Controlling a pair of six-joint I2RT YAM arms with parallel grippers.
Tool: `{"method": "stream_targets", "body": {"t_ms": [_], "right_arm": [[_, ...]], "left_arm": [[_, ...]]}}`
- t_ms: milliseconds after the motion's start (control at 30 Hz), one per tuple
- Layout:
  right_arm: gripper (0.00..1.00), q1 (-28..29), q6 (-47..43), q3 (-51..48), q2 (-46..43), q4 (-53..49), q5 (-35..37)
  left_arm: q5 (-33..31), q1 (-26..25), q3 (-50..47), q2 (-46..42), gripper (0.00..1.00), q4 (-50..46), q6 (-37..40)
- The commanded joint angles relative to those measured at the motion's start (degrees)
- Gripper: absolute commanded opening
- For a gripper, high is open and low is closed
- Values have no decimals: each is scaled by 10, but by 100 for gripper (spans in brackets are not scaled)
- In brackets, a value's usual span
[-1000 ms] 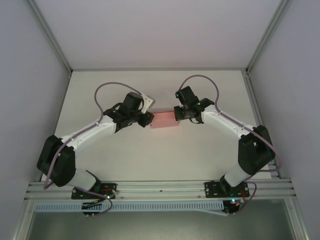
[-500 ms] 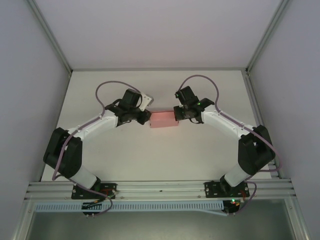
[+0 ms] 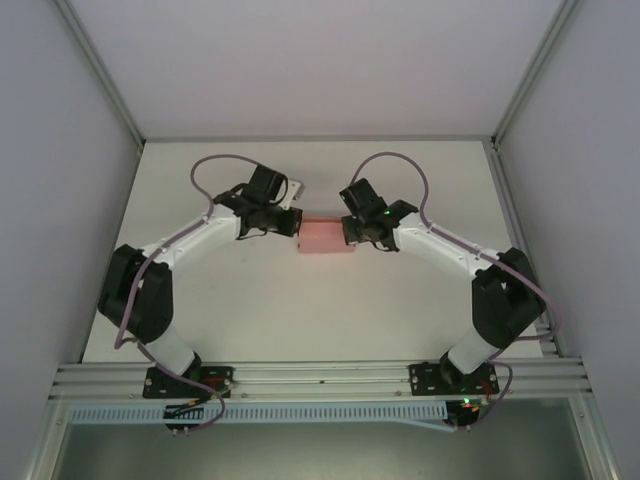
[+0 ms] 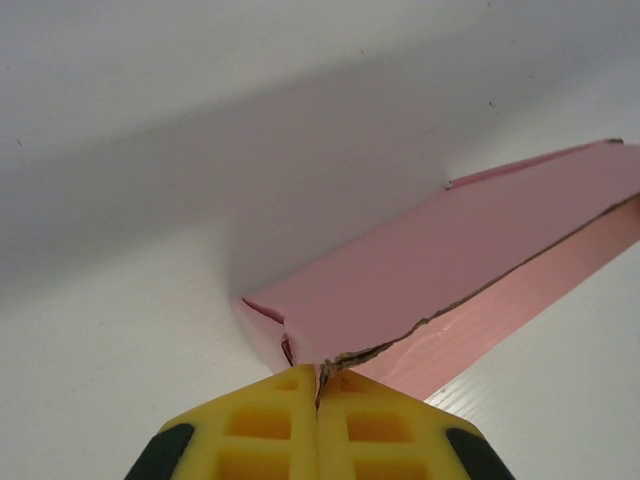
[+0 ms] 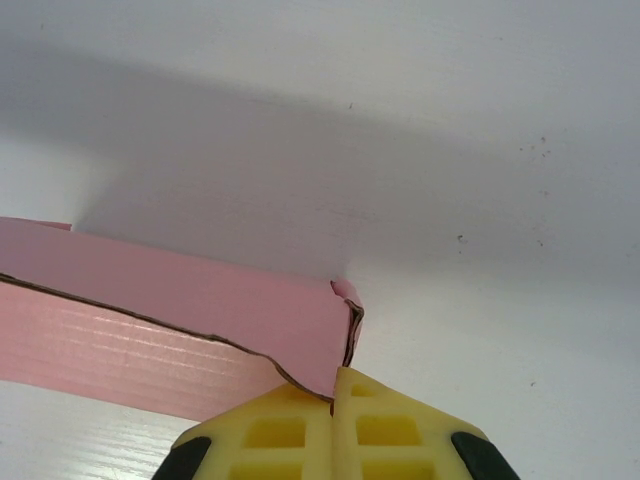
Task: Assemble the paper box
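top external: the paper box (image 3: 328, 236) is held up over the white table (image 3: 300, 310), midway between the 2 arms and toward the far side. the left gripper (image 3: 297, 228) meets its left end and the right gripper (image 3: 347, 232) its right end, each touching the card.

left wrist: the left gripper (image 4: 320, 385) has its jaws pressed together, with a thin raw card edge at the box's near corner pinched between them. the pink panel (image 4: 450, 260) runs away to the right, hollow-looking, with a loose flap at the corner.

right wrist: the right gripper (image 5: 335, 385) is likewise clamped on the card edge at its end corner, with the box (image 5: 180, 300) stretching off to the left.

judgement: this looks like light, thin corrugated card, stiff along its ribs but quick to crease, crush or tear at the cut edges. it would likely slide on the smooth table if pushed. hold it by the free edges and flaps near corners, gently, not across the hollow body.
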Motion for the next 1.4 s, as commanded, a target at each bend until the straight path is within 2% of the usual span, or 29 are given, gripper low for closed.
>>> {"method": "stream_targets", "body": {"t_ms": [0,133,233,400,600,700,1067,1200,1300,1367], "right_arm": [[0,25,30,-29,38,-39,-46],[0,28,36,-30,41,-43,-42],[0,28,39,-36,32,-37,-33],[0,29,44,-59,18,8,-39],[0,34,48,-79,13,49,-36],[0,44,49,-89,8,61,-15],[0,52,56,-177,-30,148,-7],[10,52,39,-152,-33,133,1],[13,52,36,-131,-40,131,-1],[21,50,38,-122,-48,137,1]], "left_arm": [[97,-3,41,19,0,-32,-44],[106,6,62,31,0,-48,-52],[85,5,52,30,0,-42,-42],[21,-6,-37,1,0,39,-42],[-4,-21,-134,-36,0,131,-65],[-15,-34,-155,-39,0,142,-64],[-68,-67,-214,-21,0,155,-55],[-76,-68,-208,-12,0,145,-42],[-75,-70,-201,-18,0,146,-42],[-83,-70,-196,-27,0,144,-43]]}}
